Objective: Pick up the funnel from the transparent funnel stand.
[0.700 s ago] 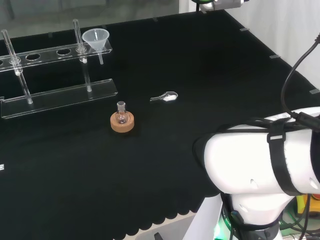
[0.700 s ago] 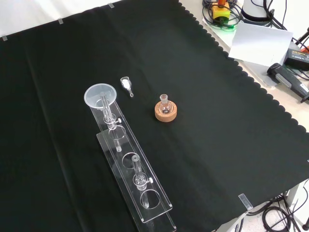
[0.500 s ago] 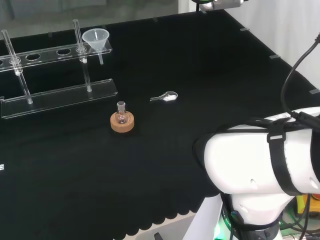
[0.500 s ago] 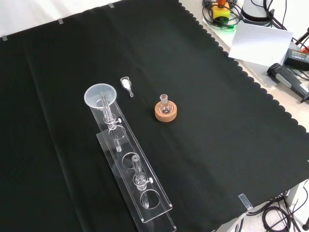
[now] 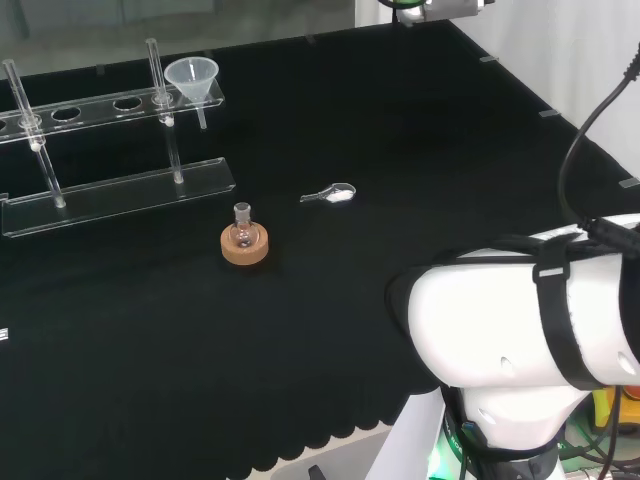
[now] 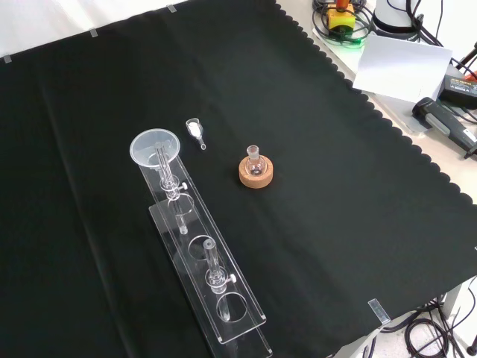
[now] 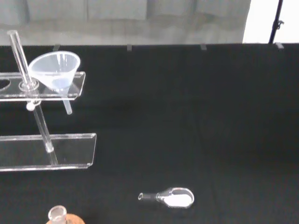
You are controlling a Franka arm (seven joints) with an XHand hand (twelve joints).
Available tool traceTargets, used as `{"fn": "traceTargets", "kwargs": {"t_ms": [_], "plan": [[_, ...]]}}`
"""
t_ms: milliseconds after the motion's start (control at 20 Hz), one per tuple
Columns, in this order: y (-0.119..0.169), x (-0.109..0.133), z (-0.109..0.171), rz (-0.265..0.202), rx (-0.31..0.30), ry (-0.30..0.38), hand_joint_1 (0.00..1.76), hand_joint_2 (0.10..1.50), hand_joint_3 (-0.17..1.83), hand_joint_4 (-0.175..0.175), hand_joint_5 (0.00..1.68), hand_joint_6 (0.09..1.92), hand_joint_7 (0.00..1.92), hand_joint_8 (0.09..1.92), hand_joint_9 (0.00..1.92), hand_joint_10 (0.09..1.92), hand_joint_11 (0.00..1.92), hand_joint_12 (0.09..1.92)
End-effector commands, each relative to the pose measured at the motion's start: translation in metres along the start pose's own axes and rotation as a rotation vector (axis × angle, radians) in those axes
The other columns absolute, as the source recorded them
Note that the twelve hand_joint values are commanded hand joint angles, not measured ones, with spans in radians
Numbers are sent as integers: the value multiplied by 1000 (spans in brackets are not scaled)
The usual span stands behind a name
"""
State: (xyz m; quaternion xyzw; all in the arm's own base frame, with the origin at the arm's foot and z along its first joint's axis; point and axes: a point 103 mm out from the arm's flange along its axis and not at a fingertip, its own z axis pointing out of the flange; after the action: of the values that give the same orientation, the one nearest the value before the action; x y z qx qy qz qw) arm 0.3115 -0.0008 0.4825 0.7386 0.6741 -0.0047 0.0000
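Funnel (image 5: 192,78) sits in the stand's (image 5: 110,190) end hole; robot hand's state cannot be told.

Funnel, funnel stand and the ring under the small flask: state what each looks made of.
Funnel: translucent, cloudy white, probably plastic.
Funnel stand: clear, glossy sheet with bright edges, likely acrylic.
Ring: matte tan, looks like cork.

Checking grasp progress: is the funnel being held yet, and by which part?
Nothing holds it; the funnel sits untouched in the transparent funnel stand.
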Motion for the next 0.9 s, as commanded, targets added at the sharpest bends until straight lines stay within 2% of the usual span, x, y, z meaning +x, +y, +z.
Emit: {"fn": "traceTargets", "kwargs": {"t_ms": [50, 500, 900], "plan": [[24, -6, 11, 41, 20, 0, 0, 1216, 294, 22, 272, 87, 136, 569, 324, 618, 300, 1289], [69, -6, 42, 65, 60, -5, 0, 1215, 296, 21, 274, 87, 136, 569, 328, 614, 305, 1290], [124, 11, 78, 26, 105, -3, 0, 1200, 294, 21, 274, 87, 138, 568, 331, 606, 269, 1307]]}}
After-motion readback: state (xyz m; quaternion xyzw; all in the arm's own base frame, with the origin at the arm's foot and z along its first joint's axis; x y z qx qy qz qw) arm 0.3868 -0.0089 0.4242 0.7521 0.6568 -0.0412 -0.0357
